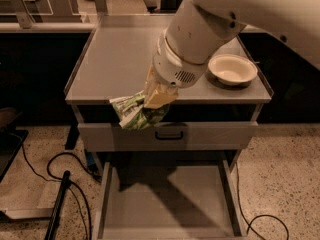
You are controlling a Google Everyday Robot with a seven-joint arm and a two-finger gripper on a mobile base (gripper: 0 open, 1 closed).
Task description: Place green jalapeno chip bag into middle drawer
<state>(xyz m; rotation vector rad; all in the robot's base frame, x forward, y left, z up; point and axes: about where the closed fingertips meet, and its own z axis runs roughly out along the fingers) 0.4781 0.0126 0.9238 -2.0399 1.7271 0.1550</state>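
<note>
The green jalapeno chip bag [136,112] hangs in the air, held by my gripper [156,98], whose fingers are shut on its right end. The bag is past the front edge of the cabinet top, in front of the closed upper drawer front. The middle drawer [167,200] is pulled open below, showing a flat bare grey floor with low side walls. The bag is above the drawer's back left part. My white arm comes down from the upper right.
A white bowl [232,69] sits on the right of the grey cabinet top [115,59]. The closed drawer front has a black handle [169,134]. Black cables [60,184] lie on the speckled floor at left.
</note>
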